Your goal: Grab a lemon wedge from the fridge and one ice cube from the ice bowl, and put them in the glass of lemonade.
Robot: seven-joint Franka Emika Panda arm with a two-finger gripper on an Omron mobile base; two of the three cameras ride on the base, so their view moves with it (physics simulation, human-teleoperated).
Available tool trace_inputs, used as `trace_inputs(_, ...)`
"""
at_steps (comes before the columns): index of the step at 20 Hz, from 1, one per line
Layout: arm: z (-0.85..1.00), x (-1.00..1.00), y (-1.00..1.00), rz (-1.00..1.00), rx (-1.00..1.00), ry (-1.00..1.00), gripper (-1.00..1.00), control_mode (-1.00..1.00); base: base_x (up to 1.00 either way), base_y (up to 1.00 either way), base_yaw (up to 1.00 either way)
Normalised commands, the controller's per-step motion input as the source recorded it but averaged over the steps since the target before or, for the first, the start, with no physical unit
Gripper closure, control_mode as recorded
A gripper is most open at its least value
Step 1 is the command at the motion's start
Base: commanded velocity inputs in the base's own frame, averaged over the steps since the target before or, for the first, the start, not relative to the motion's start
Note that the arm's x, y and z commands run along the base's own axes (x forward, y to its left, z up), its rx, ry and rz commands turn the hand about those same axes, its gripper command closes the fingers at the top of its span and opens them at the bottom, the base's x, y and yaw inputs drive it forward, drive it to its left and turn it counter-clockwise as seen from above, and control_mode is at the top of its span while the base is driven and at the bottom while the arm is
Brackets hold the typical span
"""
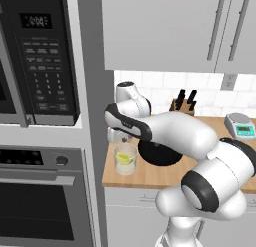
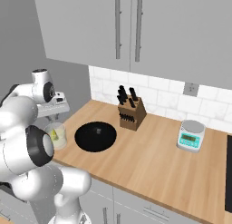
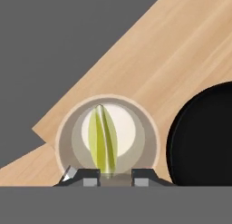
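The glass of lemonade stands near the left end of the wooden counter. My gripper hangs straight above it, open and empty. The yellow-green lemon wedge lies inside the glass. The black ice bowl sits just right of the glass; an ice cube shows in it from here. The fridge is out of view.
A knife block stands behind the bowl, and a kitchen scale lies further right. A microwave and oven column borders the counter's left end. Wall cabinets hang overhead.
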Motion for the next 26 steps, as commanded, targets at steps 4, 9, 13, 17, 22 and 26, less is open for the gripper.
trace_inputs(4, -0.08, 0.00, 0.07, 0.00, 0.00, 0.00, 1.00, -1.00, 0.00, 0.00, 0.00)
trace_inputs(9, 0.00, 0.00, 0.01, 0.00, 0.00, 0.00, -1.00, -1.00, 0.00, 0.00, 0.00)
trace_inputs(13, 0.00, 0.00, 0.00, 0.00, 0.00, 0.00, -1.00, -1.00, 0.00, 0.00, 0.00)
trace_inputs(17, 0.00, 0.00, 0.00, 0.00, 0.00, 0.01, -1.00, -1.00, 0.00, 0.00, 0.00)
trace_inputs(22, 0.00, -0.26, -0.03, 0.00, 0.00, 0.02, -1.00, -1.00, 0.00, 0.00, 0.00)
trace_inputs(26, 0.00, -0.36, -0.25, 0.00, 0.02, -0.03, -1.00, -1.00, 0.00, 0.00, 0.00)
